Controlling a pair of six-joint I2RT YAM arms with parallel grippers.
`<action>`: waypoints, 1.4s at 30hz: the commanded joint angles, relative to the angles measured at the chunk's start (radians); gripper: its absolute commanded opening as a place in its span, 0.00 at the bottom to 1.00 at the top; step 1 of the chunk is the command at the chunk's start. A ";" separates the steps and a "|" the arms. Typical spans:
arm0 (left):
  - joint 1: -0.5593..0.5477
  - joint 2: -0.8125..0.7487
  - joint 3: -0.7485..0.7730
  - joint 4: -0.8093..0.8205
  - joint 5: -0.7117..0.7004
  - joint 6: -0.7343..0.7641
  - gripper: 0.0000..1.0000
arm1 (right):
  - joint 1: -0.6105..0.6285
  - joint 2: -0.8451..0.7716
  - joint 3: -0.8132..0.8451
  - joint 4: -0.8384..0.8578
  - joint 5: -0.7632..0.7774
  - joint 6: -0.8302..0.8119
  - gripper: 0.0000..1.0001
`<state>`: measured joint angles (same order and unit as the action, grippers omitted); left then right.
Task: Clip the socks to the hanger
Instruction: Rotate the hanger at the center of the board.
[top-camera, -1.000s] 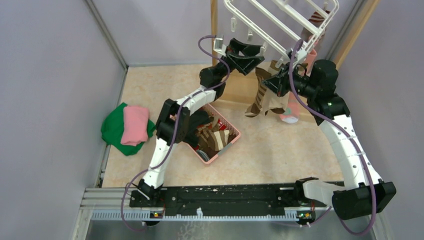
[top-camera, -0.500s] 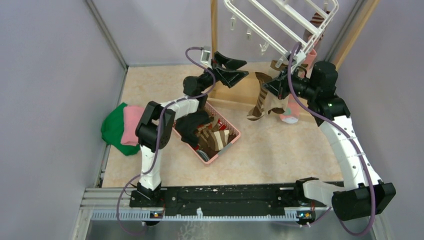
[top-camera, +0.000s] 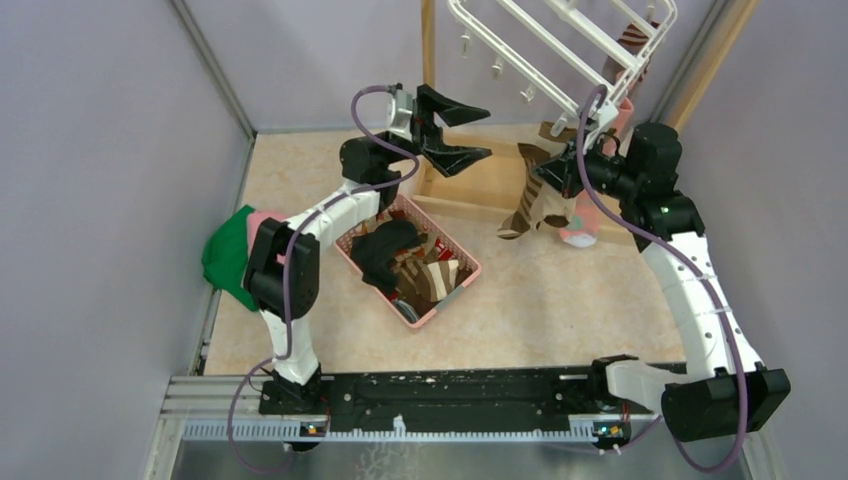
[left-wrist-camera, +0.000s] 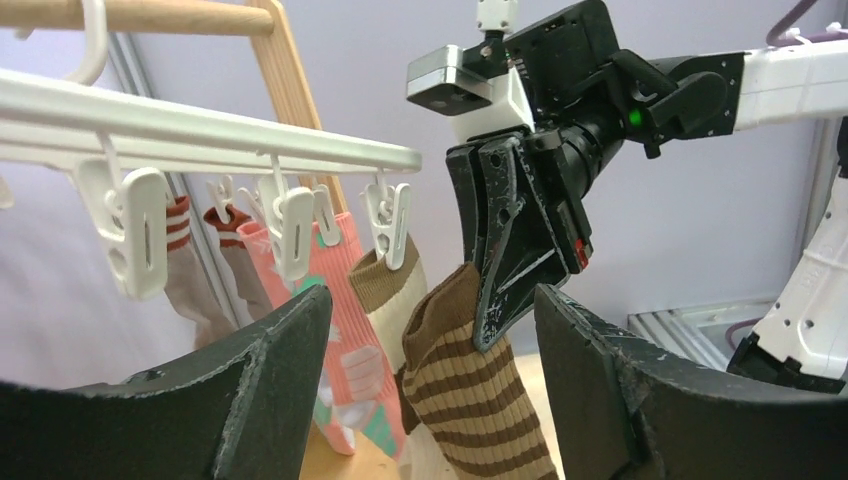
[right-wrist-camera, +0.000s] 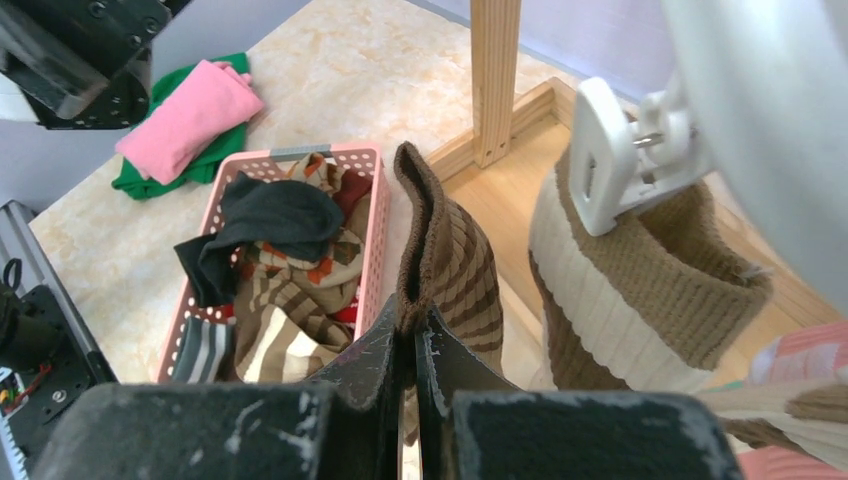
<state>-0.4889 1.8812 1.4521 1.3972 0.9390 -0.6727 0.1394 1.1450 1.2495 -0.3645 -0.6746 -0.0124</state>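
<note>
Up at the far side, the left gripper (top-camera: 487, 131) has backed off leftward from the hanger (top-camera: 560, 42) since a second ago. It now sits by the wooden post (top-camera: 428, 45), jaws spread wide and empty. The right gripper (right-wrist-camera: 412, 335) has barely moved, fingers pressed together and pinching the cuff of the brown striped sock (right-wrist-camera: 447, 262). That sock hangs from the fingertips just under the hanger's rail, right beside a cream sock (right-wrist-camera: 640, 300) already clipped. Can't quite tell if the two touch. Other socks lie in the pink basket (top-camera: 457, 291), nearer and left.
</note>
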 joint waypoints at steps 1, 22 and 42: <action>0.000 -0.034 0.070 -0.071 0.106 0.095 0.80 | -0.024 -0.045 -0.006 0.008 0.005 -0.033 0.00; -0.082 0.076 0.374 -0.542 -0.007 0.410 0.63 | -0.159 -0.081 -0.006 -0.020 0.014 -0.048 0.00; -0.068 0.168 0.563 -0.702 0.024 0.459 0.66 | -0.221 -0.090 -0.027 0.010 -0.046 -0.019 0.00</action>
<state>-0.5652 2.0396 1.9617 0.7189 0.9318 -0.2321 -0.0639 1.0801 1.2175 -0.3954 -0.6888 -0.0406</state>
